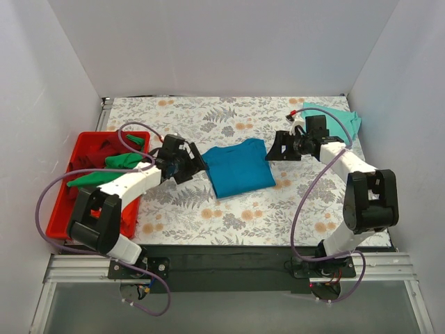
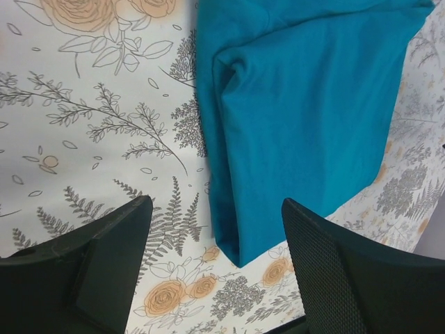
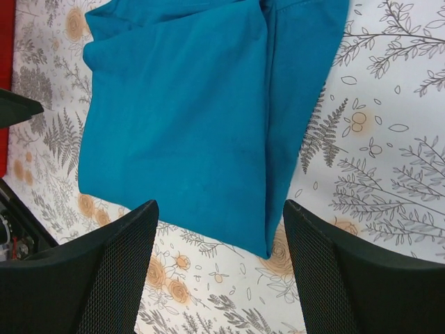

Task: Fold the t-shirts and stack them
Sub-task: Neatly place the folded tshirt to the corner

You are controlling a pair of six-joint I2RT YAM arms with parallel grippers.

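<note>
A deep blue t-shirt (image 1: pixel 238 169) lies folded into a rectangle on the flowered table (image 1: pixel 208 118), between my two grippers. It fills the upper part of the left wrist view (image 2: pixel 299 104) and of the right wrist view (image 3: pixel 188 118). My left gripper (image 1: pixel 189 165) hangs just left of it, open and empty (image 2: pixel 217 236). My right gripper (image 1: pixel 281 148) hangs just right of it, open and empty (image 3: pixel 221 243). A pale mint green t-shirt (image 1: pixel 341 120) lies folded at the back right. Bright green (image 1: pixel 118 161) and dark red shirts (image 1: pixel 104 147) lie bunched in the red tray.
The red plastic tray (image 1: pixel 59 209) stands at the left edge of the table, beside the left arm. White walls close the table on three sides. Purple cables loop from both arms.
</note>
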